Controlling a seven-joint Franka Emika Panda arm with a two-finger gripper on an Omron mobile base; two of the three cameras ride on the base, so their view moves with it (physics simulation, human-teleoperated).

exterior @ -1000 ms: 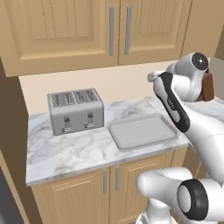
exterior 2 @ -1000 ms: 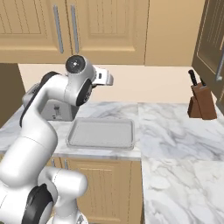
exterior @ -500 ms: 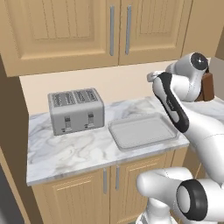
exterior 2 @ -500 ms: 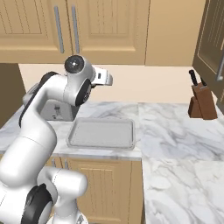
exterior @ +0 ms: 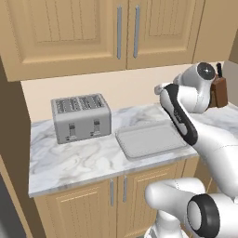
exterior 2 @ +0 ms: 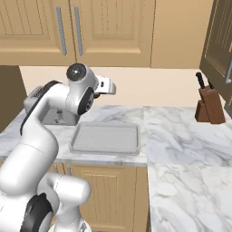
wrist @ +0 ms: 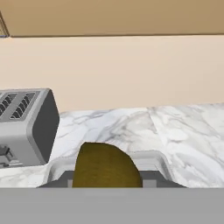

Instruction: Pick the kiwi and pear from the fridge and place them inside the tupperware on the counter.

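Kiwi (wrist: 106, 165) is clamped in the pincer (wrist: 106, 183), held above the near rim of the tupperware (wrist: 151, 157) on the worktop (wrist: 183, 131). Placing step judged in hand; lowering and release called for. Toaster (wrist: 26, 124) noted beyond, left.

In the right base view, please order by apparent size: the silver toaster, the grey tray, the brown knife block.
1. Shallow light-grey rectangular tray, largest.
2. Brown wooden knife block.
3. Silver four-slot toaster, mostly hidden behind the arm, so its place against the block is unsure.
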